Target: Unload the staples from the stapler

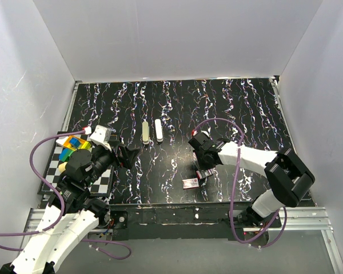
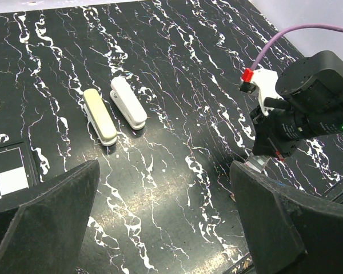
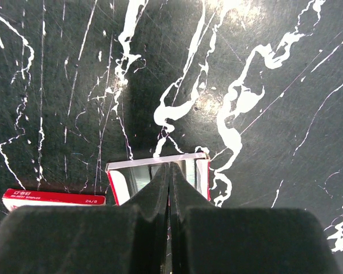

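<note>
**Two shut staplers side by side, right gripper down at the staple box**

The beige stapler (image 1: 146, 132) and the white stapler (image 1: 158, 130) lie flat and closed in the middle of the black marbled table (image 1: 246, 114). They are parallel and just beside each other without touching. In the top view their long axes run almost straight up and down the frame. In the left wrist view they slant from upper left to lower right. Both are slim and round-ended.

Grey ribbed staples (image 3: 138, 178) lie in an open red-and-white tray (image 3: 117, 185) at lower centre of the right wrist view, mostly hidden. Their ribs run toward the bottom edge. A red sleeve (image 3: 51, 198) lies at lower left.

The right arm bends at its elbow and reaches left. The right gripper (image 3: 170, 171) points down into the tray, its fingers pressed together; whether they pinch anything cannot be told. The left gripper (image 2: 163, 165) hovers spread wide, facing the staplers.
</note>
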### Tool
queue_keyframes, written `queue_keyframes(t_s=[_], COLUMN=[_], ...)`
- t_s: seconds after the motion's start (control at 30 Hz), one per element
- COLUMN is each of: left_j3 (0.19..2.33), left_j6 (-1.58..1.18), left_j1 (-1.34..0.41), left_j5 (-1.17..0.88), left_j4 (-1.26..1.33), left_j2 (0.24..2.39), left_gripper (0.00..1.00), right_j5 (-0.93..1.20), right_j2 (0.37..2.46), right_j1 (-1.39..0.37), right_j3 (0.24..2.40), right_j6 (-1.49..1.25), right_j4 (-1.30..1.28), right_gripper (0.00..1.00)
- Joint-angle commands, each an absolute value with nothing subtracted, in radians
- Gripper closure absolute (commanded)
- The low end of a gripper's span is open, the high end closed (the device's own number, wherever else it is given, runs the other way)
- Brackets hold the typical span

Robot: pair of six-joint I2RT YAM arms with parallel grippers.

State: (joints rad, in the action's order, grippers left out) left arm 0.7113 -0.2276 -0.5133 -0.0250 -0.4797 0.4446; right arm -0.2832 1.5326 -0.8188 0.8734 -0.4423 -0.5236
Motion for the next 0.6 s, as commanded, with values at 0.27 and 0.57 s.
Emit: queue_keyframes(t_s=[0.27, 0.57], left_j3=[0.713, 0.713], left_j6=[-0.222, -0.224], left_j1=[-0.508, -0.508], left_j5=[-0.018, -0.018], left_j4=[-0.485, -0.485], left_j2=[0.451, 0.451], left_gripper=[0.02, 0.02], right_j5=[-0.314, -0.334], right_j2=[1.48, 1.43], right_j1=[-0.816, -0.816], right_j3=[0.885, 0.867], right_j6=[-0.454, -0.471], right_j4=[-0.495, -0.526], right_gripper=[0.99, 0.84])
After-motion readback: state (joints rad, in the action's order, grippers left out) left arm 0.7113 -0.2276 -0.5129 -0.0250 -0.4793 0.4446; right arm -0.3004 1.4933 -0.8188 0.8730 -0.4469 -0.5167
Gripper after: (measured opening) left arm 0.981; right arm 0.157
